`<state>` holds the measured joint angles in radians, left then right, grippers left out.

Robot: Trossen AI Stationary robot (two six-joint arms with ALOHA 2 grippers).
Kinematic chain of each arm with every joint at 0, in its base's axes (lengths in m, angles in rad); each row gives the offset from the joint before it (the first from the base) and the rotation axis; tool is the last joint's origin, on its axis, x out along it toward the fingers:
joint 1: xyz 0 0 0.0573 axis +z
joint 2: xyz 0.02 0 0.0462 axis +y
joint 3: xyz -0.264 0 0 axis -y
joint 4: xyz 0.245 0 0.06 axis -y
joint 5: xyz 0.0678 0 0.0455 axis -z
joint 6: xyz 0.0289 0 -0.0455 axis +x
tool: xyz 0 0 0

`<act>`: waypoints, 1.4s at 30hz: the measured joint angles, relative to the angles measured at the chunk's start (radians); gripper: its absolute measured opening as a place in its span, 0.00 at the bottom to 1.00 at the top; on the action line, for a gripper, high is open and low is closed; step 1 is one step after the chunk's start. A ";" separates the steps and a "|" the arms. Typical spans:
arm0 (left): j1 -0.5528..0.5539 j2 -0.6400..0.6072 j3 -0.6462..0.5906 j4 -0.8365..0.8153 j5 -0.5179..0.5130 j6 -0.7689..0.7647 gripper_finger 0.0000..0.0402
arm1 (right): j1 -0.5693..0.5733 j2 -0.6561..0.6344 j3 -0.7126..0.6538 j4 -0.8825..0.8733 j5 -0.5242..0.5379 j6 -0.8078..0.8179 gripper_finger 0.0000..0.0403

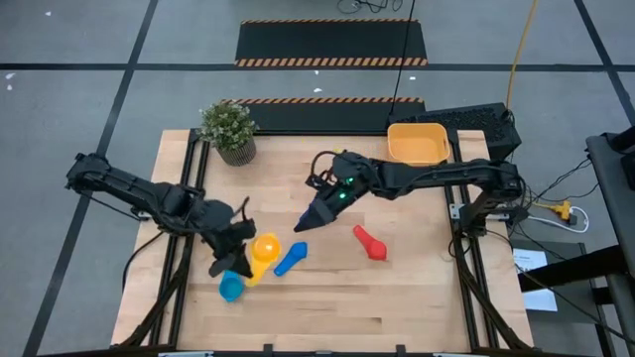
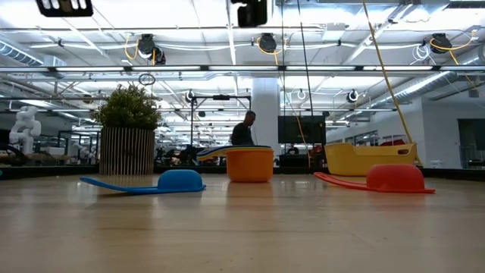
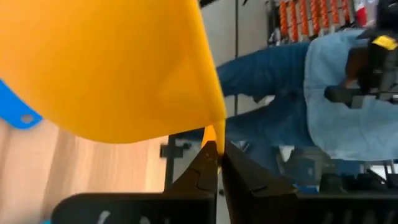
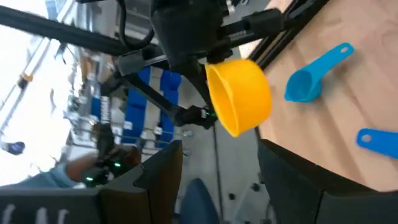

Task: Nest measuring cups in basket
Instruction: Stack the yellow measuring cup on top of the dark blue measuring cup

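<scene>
Big lab hall bg w/ ceiling lights; wooden table (image 1: 327,297), yellow-orange basket (image 1: 417,142) at far right corner, no cups seen in it. L gripper (image 1: 238,233) near-left, jaws pinched tight on yellow measuring cup (image 1: 264,248) by its thin handle, cup off the table. R gripper (image 1: 310,222) mid-table, jaws apart, empty, facing that cup. Risks: edge-on grip may let cup swivel or drop; a handover could bump; basket well apart. Blue cup (image 1: 290,259), red cup (image 1: 370,243), teal cup (image 1: 231,288) loose on table. No readable text.
</scene>
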<state>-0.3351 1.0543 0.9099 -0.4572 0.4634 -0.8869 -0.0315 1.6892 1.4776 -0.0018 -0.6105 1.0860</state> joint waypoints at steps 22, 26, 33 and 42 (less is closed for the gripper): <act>0.000 0.230 0.000 0.279 0.134 -0.043 0.03 | 0.042 0.099 0.000 0.024 -0.125 -0.399 0.46; 0.007 0.228 0.000 0.280 0.132 -0.043 0.01 | 0.067 0.099 0.000 -0.002 -0.126 -0.428 0.42; 0.021 0.234 0.000 0.274 0.136 -0.026 0.02 | 0.090 0.099 0.000 -0.004 -0.071 -0.445 0.37; 0.020 0.234 -0.001 0.272 0.131 -0.021 0.01 | 0.090 0.110 0.000 -0.004 -0.069 -0.435 0.37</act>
<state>-0.3149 1.2881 0.9092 -0.1848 0.5941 -0.9075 0.0589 1.7988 1.4773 -0.0055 -0.6791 0.6514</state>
